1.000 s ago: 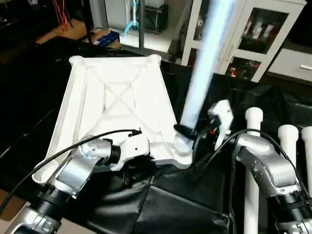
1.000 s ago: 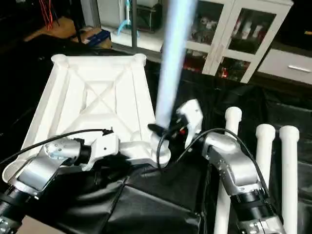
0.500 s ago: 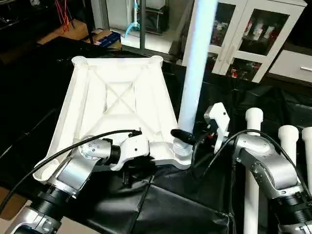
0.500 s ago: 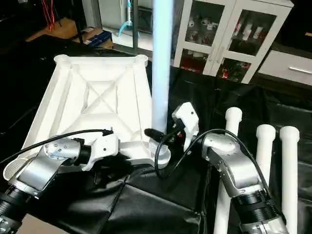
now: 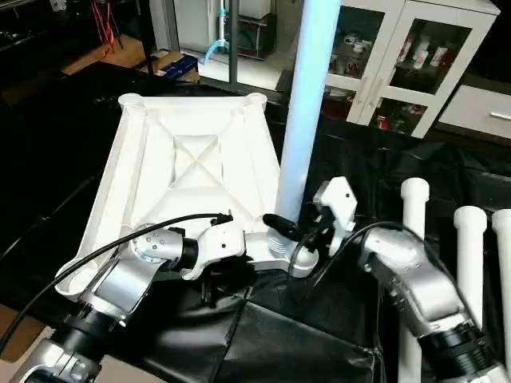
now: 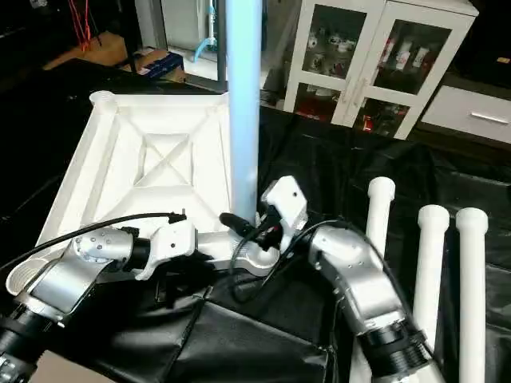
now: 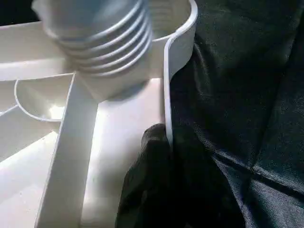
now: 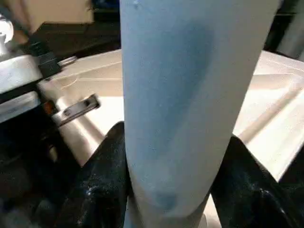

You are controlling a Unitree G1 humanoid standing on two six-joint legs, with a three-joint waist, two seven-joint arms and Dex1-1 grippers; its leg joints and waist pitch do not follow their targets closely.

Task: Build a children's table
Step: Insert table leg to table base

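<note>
CHANGE: I am seeing the leg (image 5: 307, 96) swinging from a rightward lean to upright in my right pincer (image 5: 289, 231), clamped round it | MEANING: threaded end is hanging beside the tabletop (image 5: 184, 167) corner socket | LEFT: left pincer (image 7: 159, 161) is pinching the tabletop rim, closed | VIEWS: left wrist is showing thread ridges outside the socket; right wrist is showing both fingers (image 8: 102, 175) flanking the tube.

head stereo above, wrist close-ups

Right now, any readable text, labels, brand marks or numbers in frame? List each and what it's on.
None readable.
Tabletop, upright leg and spare legs: plain white, no markings.
Items in the glass-door cabinet: too small and blurred to read.
Blue box on the floor behind: print illegible.
</note>
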